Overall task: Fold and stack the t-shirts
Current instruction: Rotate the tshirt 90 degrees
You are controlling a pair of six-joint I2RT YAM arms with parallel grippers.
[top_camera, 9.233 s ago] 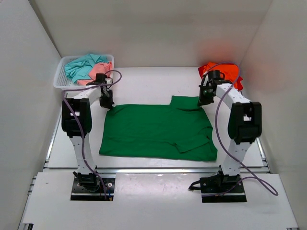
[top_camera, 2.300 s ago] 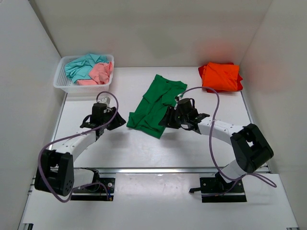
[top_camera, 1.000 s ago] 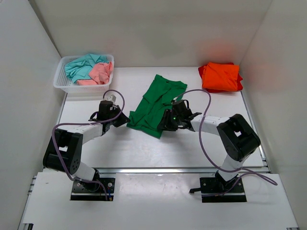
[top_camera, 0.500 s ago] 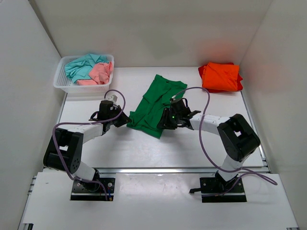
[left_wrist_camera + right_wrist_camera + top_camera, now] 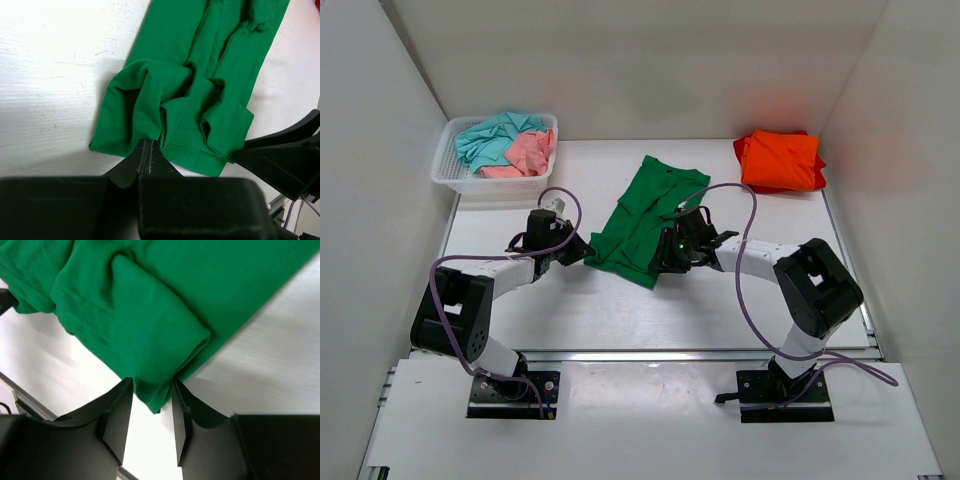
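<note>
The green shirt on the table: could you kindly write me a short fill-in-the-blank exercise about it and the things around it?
The folded shirt in the far right corner is ___. The white basket stands in the far ___ corner. The left gripper is ___ on the near end of the green shirt. The right gripper has its jaws ___, with that shirt's edge between them.
Missing words: orange; left; shut; open.

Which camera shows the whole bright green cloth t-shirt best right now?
Top external: the bright green cloth t-shirt lies whole there, a folded diagonal strip, its near end between the left gripper and right gripper. Left wrist shows most of it, far end cropped; right wrist, just one folded corner.
</note>
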